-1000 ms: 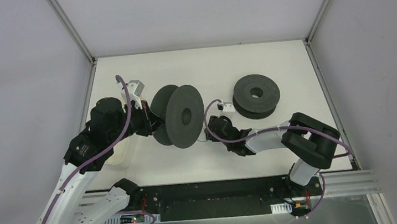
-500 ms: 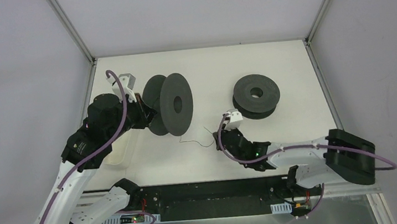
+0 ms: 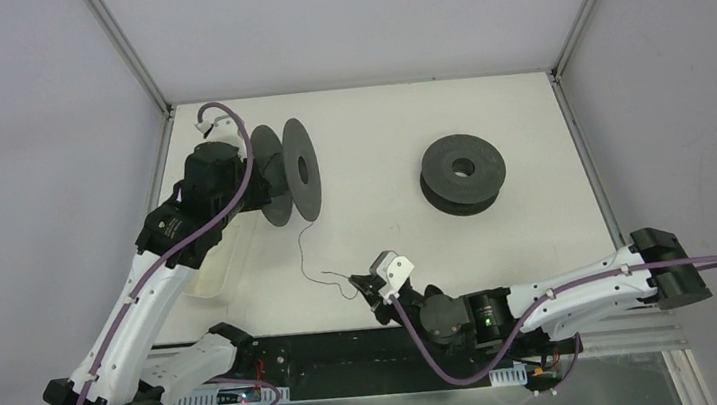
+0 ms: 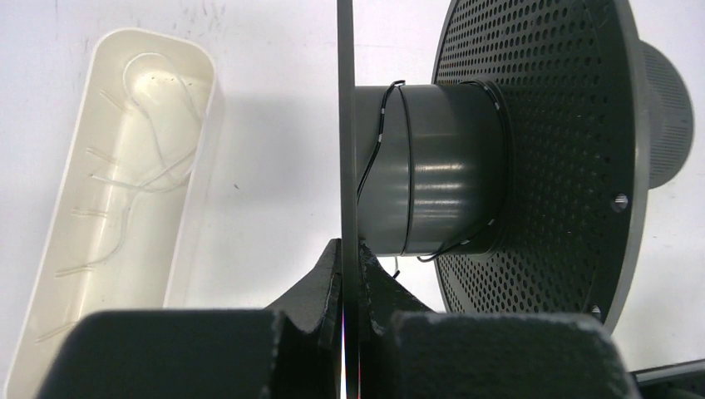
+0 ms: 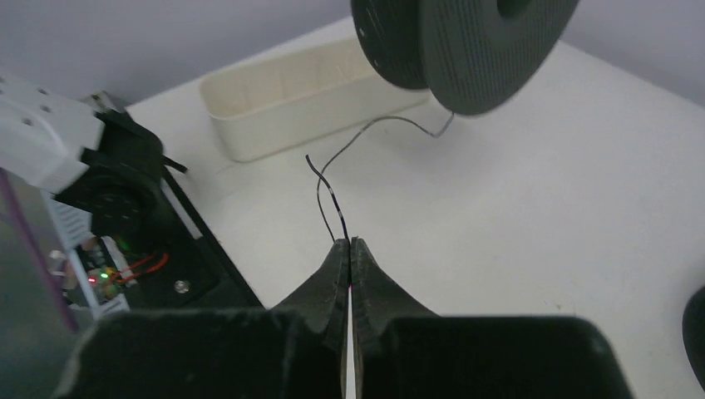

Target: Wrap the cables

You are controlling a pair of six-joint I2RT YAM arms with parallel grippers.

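Observation:
A dark spool (image 3: 293, 172) is on edge in the air at the back left, held by my left gripper (image 3: 254, 185), which is shut on its thin near flange (image 4: 347, 125). A thin dark cable (image 4: 381, 158) winds loosely round the spool's hub (image 4: 441, 174). The cable (image 3: 307, 253) runs from the spool down across the table to my right gripper (image 3: 362, 289), which is shut on the cable's end near the front edge. In the right wrist view the cable (image 5: 326, 187) rises from the closed fingertips (image 5: 350, 243) toward the spool (image 5: 465, 41).
A second dark spool (image 3: 463, 173) lies flat at the back right. A cream oblong tray (image 4: 116, 183) with pale strands in it lies left of the held spool; it also shows in the right wrist view (image 5: 291, 100). The black base rail (image 3: 370, 347) runs along the front edge.
My left gripper has swung the spool back and left, turning it edge-on. My right gripper has pulled back toward the front edge with the cable, drawing it out across the table.

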